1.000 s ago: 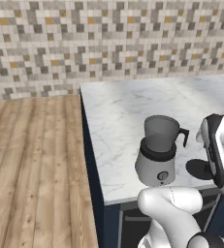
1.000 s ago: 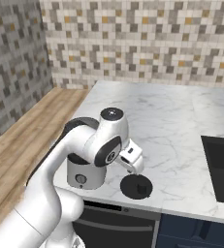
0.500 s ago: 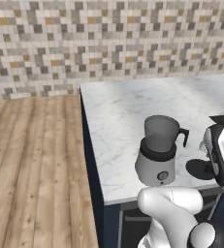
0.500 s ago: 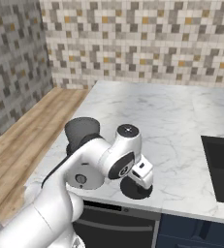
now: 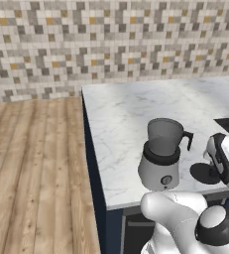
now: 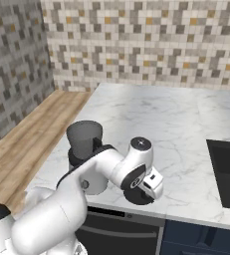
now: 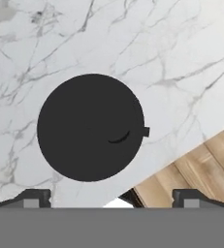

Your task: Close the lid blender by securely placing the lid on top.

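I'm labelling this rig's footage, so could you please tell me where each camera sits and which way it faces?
Left base view: behind the arm on its left, looking forward and down at the marble counter, the blender and the lid; white arm links at the lower right.
Right base view: behind on the right, facing the same counter; the arm sweeps from the lower left across the blender toward the lid.
Hand view: on the hand, looking down at the lid; the gripper fingertips rise at the bottom.
All three share lid and counter.
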